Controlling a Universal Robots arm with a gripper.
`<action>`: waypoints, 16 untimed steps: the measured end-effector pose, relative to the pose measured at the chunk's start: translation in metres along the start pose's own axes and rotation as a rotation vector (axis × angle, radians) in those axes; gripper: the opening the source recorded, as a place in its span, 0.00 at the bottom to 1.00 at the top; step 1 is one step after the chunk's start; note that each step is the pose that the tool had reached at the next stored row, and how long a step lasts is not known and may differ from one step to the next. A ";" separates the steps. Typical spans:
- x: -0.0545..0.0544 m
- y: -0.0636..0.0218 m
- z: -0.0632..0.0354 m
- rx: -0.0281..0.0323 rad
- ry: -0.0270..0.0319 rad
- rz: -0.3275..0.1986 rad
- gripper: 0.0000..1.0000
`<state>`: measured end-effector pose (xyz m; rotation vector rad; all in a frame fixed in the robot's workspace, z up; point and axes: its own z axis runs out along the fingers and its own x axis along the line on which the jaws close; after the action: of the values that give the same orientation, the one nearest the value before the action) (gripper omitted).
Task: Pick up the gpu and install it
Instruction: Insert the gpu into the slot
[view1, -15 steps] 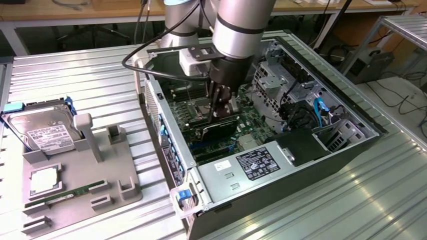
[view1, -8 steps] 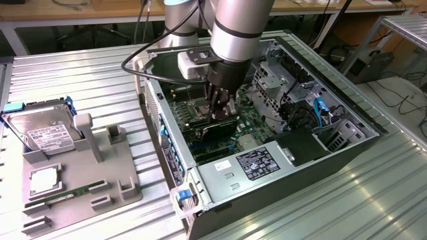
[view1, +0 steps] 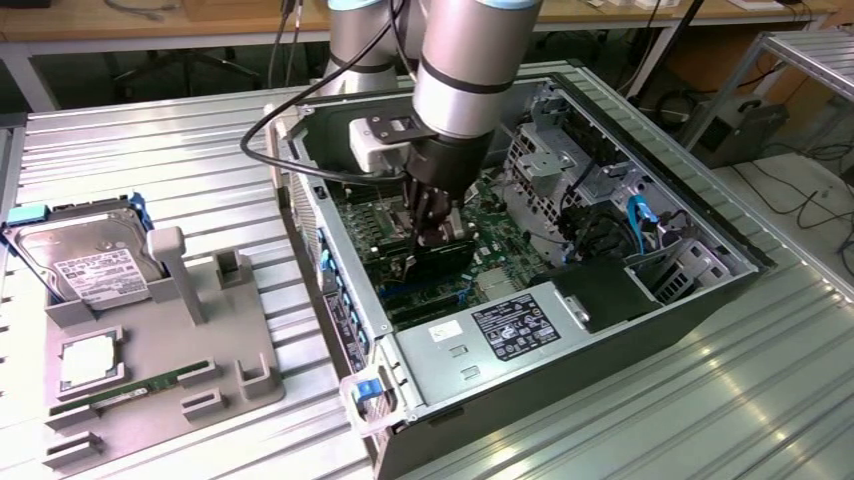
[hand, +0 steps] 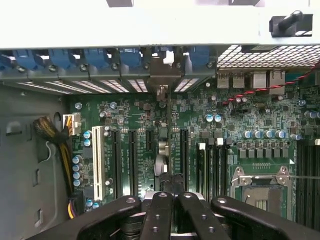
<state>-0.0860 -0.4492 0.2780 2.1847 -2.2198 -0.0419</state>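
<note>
Arm is down inside the open PC case (view1: 694, 230), which lies on its side on the ribbed metal counter (view1: 160, 170) so the motherboard (hand: 150, 150) faces up for a vertical approach. Claw (view1: 438, 238) sits low over the expansion slot area, fingers (hand: 162, 212) drawn together and clamped on the gpu (view1: 434, 262), held edge-up. In the wrist view the card's thin top edge (hand: 164, 150) runs straight from the claw toward the rear slot brackets (hand: 125, 57), in line with the long slots (hand: 132, 155); gripping it by the top edge looks chosen to leave the connector edge free and the card square to the board. From the exterior view the card stands upright among the slots, its lower part down at the motherboard. Can't tell whether the connector is fully seated or just resting on the slot, the contact line is hidden under the card and claw. On the exterior view's left, the grey parts fixture (view1: 160, 330) holds the hard drive (view1: 87, 260) and the green memory stick (view1: 127, 392); my read is the card's place there is already vacated, so work stands at the insertion stage
</note>
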 end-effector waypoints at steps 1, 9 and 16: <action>-0.001 0.0003 0.0003 -0.0001 0.0002 0.000 0.13; -0.003 0.0030 0.0008 0.0000 0.0010 0.000 0.13; -0.003 0.0039 0.0071 0.0005 0.0001 0.000 0.13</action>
<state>-0.0900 -0.4464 0.2711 2.1848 -2.2200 -0.0412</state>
